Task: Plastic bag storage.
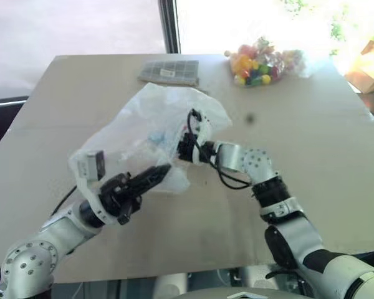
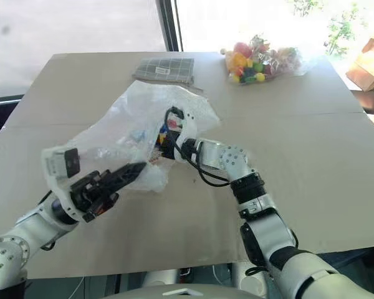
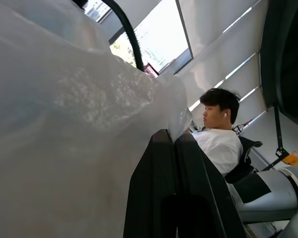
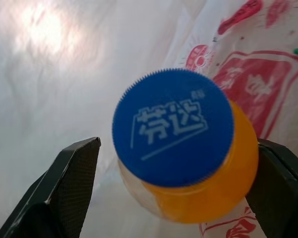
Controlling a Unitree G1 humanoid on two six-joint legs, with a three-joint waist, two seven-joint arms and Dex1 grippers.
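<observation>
My left gripper [image 1: 154, 175] was clamped shut on a fold of the plastic bag [image 1: 143, 128], lifting that edge off the table [image 1: 324, 156] so the mouth stayed raised toward my right arm. The bag itself lay near the middle of the table, billowed into a loose mound between my two arms.

My right gripper [image 4: 171, 168] had its jaws spread wide inside the bag, one finger [image 4: 64, 183] on each side of an orange bottle [image 4: 188, 163]; one jaw stood just beside the bottle's shoulder and the other apart from it, so I judged the bottle not clamped. The likely purpose was to set the bottle in the held-open bag.

The bag was thin, translucent white film, crinkled and glossy, with red print. The bottle was clear, rounded plastic filled with orange liquid, capped by a blue ribbed lid [image 4: 173, 128] with white lettering. My fingers were black, flat and finely textured.

Beyond the bag, toward the table's far edge, lay a flat dark checked packet [image 1: 169, 71] and a small clear bag of coloured sweets [image 1: 258, 62], both well apart from my arms.
</observation>
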